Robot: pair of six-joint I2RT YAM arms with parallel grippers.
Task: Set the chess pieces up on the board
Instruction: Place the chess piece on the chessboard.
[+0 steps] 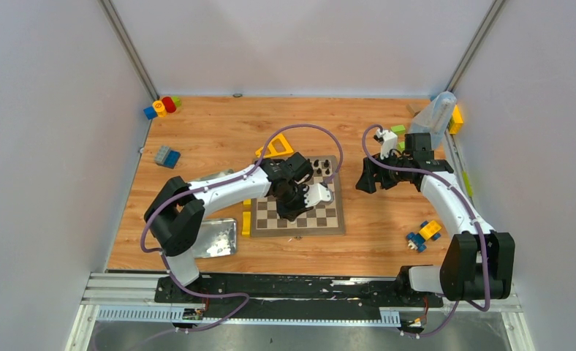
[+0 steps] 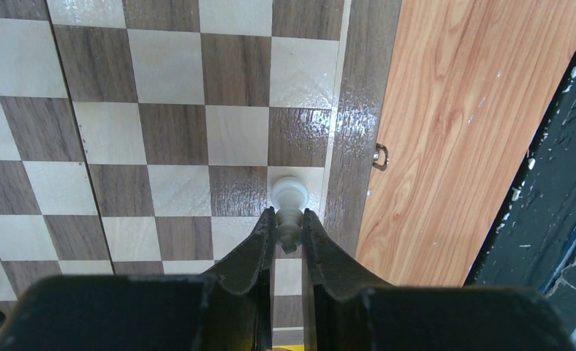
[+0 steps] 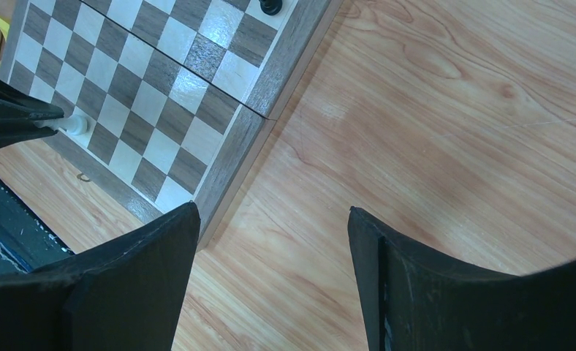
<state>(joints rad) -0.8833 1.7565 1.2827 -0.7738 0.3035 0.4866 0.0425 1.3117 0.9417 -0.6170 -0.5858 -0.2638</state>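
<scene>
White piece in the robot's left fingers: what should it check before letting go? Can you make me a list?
1. Left gripper shut on the white piece: ok.
2. Piece over a cream square at the edge of the board: ok.
3. Squares seen around it free of other pieces: ok.
4. Piece standing flat on its square: cannot tell.
5. Right gripper open, over the table beside the board, away from the piece: ok.

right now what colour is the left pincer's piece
Pale white piece, best in left wrist view.
</scene>
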